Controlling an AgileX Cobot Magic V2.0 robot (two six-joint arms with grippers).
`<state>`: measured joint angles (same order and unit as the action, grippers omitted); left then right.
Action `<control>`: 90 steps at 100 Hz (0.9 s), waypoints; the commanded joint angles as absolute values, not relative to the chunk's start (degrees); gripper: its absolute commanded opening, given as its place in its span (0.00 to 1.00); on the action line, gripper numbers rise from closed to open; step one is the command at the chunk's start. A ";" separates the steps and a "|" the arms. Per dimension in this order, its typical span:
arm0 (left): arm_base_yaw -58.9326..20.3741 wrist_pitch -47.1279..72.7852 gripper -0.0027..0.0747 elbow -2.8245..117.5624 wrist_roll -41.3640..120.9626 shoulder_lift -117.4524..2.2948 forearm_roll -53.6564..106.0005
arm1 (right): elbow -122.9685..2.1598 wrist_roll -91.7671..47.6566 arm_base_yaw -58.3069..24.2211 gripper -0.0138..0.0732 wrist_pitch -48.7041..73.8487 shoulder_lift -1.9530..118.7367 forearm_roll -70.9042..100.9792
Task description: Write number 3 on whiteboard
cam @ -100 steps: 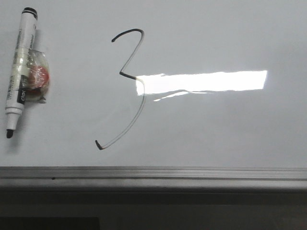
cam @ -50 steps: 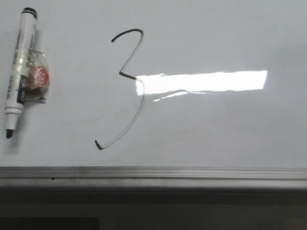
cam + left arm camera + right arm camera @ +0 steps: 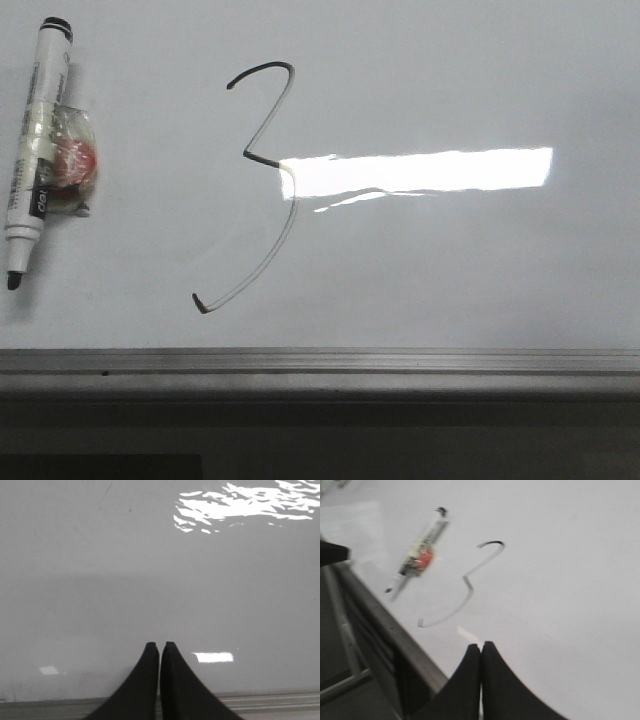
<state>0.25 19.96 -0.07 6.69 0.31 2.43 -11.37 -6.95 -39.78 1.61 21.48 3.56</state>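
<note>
One whiteboard (image 3: 450, 270), one number 3 (image 3: 262, 160), one marker (image 3: 30, 150), seemingly one red object (image 3: 75, 160).

Whiteboard (image 3: 450, 260) glossy, smooth; edge rail (image 3: 320, 360) brushed grey metal; marker (image 3: 28, 150) white plastic.

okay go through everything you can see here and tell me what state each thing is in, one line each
number 3: fully drawn, lower curve fainter.
whiteboard: lying flat, marked only with the 3, bright glare patch.
marker: uncapped, lying on the board left of the 3, held by nothing, a red piece taped to its side.
left gripper: jaws closed, empty, above bare board.
right gripper: jaws closed, empty, clear of the marker.
</note>
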 commanded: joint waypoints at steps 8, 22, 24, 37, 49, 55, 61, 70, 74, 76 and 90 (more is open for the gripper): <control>0.39 16.06 0.01 -2.22 6.18 1.74 3.00 | -10.50 -5.00 -22.92 0.10 -4.33 21.76 6.40; 0.39 16.06 0.01 -2.22 6.18 1.74 3.00 | -7.69 -5.00 -11.01 0.10 -4.60 21.67 6.52; 0.39 16.06 0.01 -2.22 6.18 1.74 3.00 | -7.18 -5.00 -10.32 0.10 -4.60 21.54 6.52; 0.39 16.06 0.01 -2.22 6.18 1.74 3.00 | -4.07 -5.00 -6.20 0.10 -1.52 16.95 6.52; 0.39 16.06 0.01 -2.22 6.18 1.74 3.00 | -1.93 -5.00 -3.04 0.10 4.17 7.71 6.52; 0.39 16.06 0.01 -2.22 6.18 1.74 3.00 | -0.74 -5.00 -1.34 0.10 5.98 4.26 6.52; 0.39 16.06 0.01 -2.22 6.18 1.74 3.00 | 0.52 -5.00 0.00 0.10 7.23 1.94 6.81; 0.39 16.06 0.01 -2.22 6.18 1.74 3.00 | 2.02 -5.00 1.35 0.10 9.20 -0.06 7.08; 0.39 16.06 0.01 -2.22 6.18 1.74 3.00 | 1.96 -5.00 1.58 0.10 11.62 -0.56 7.08; 0.39 16.06 0.01 -2.22 6.18 1.74 3.00 | 1.96 -5.00 1.75 0.10 12.10 -0.57 7.08; 0.39 16.06 0.01 -2.22 6.18 1.74 3.00 | 1.96 -5.11 1.73 0.10 16.00 -0.68 7.08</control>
